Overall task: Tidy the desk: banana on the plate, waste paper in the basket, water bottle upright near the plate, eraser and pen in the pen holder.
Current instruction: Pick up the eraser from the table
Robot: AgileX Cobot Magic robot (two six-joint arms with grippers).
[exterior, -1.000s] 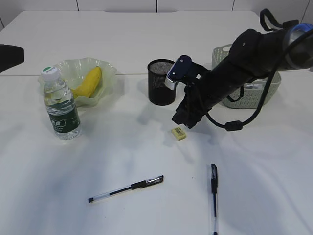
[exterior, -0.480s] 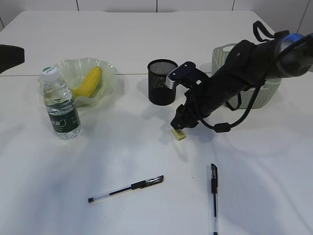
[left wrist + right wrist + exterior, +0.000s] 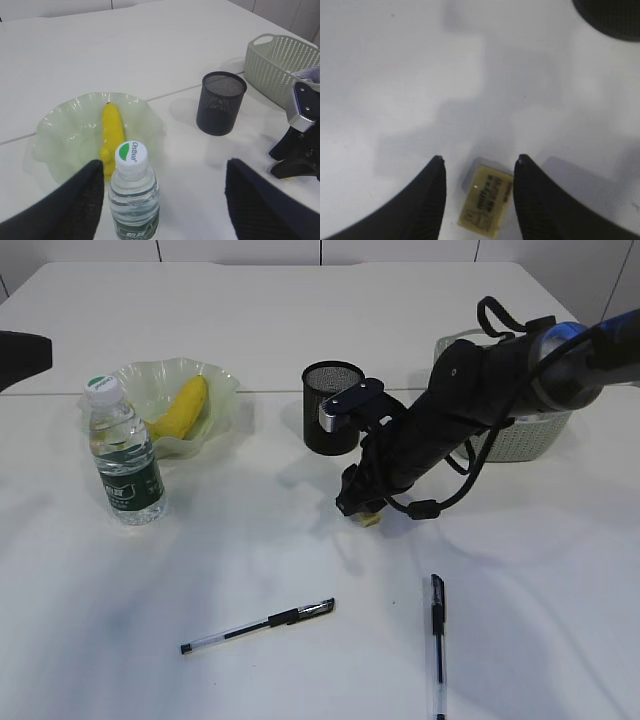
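Now my R gripper (image 3: 477,167) is down over the eraser (image 3: 486,201), jaws apart, nothing gripped; eraser on the desk (image 3: 300,570) betw. the tips, long axis along the fingers. L gripper (image 3: 162,195) far off, open.

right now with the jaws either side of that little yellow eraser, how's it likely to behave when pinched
The eraser is a small flat block lying on the desk, so it probably won't roll. It sits slightly askew between the right gripper fingers, so it may twist. Likely light.
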